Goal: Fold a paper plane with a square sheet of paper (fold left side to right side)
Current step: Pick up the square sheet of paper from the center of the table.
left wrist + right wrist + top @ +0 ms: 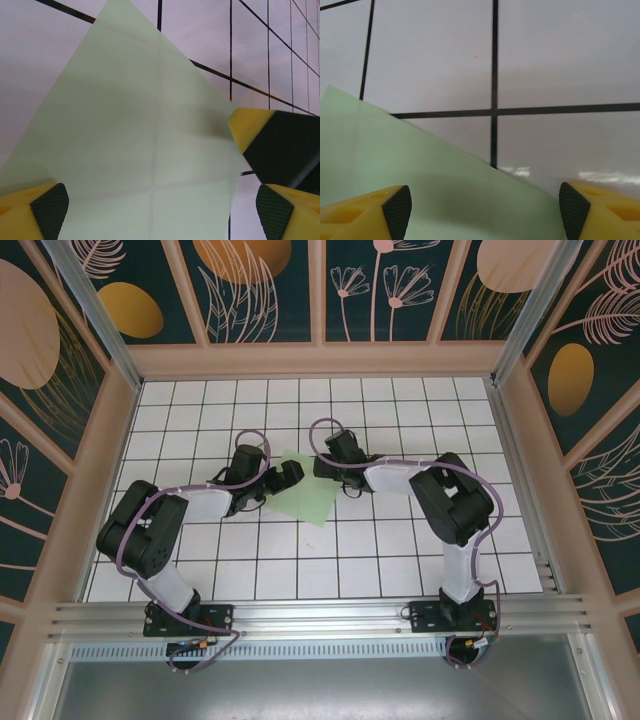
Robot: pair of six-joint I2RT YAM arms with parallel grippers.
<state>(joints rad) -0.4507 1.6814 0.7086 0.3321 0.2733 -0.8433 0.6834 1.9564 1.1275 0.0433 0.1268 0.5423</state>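
Note:
The square sheet of paper (308, 496) is pale green and lies flat and unfolded on the white grid table (400, 540), turned like a diamond. No paper plane is in view. My left gripper (290, 474) hovers over the sheet's left part. In the left wrist view its jaws (160, 215) stand wide open over the paper (130, 130), and grid lines show through the sheet. My right gripper (321, 466) is at the sheet's upper right edge. In the right wrist view it (485, 215) is open, with the paper's edge (420, 175) lying between the pads (397, 212). A yellow right fingertip (250, 125) shows in the left wrist view.
Wooden-framed patterned walls (320, 290) close in the table at the back and both sides. An aluminium rail (320, 615) with both arm bases runs along the near edge. Bare grid tiles (350, 410) surround the sheet.

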